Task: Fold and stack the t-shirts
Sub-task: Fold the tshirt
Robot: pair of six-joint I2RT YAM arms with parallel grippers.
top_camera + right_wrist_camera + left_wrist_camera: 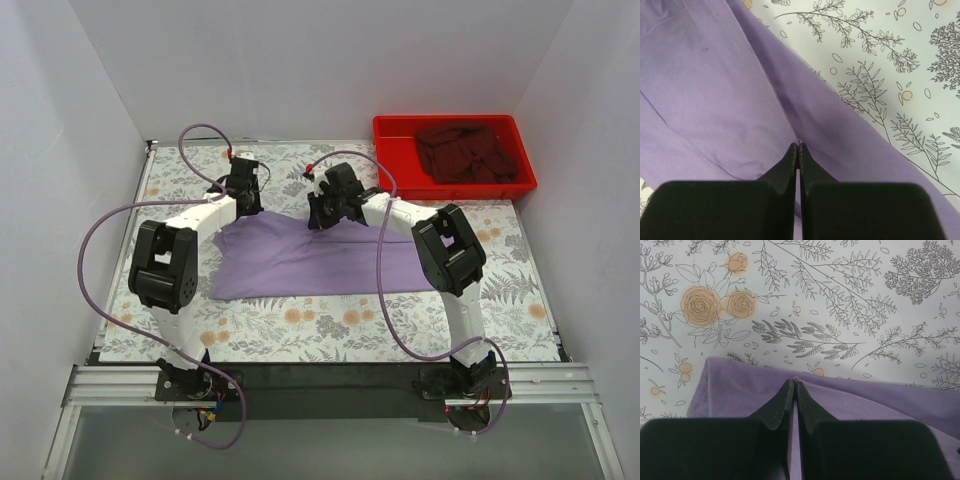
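Observation:
The lavender t-shirt (310, 262) lies spread on the floral table cover in the middle of the top view. My left gripper (243, 205) is at its far left edge, shut on a pinch of the cloth (740, 390); the jaws are pressed together (794, 382). My right gripper (318, 215) is at the far edge near the middle, shut on a fold of the same shirt (715, 90), jaws together (799, 145). The maroon t-shirt (462, 150) lies crumpled in the red tray (395, 150) at the back right.
White walls enclose the table on the left, back and right. The floral cover (330, 325) shows bare in front of the shirt and to its right. Purple cables loop over both arms.

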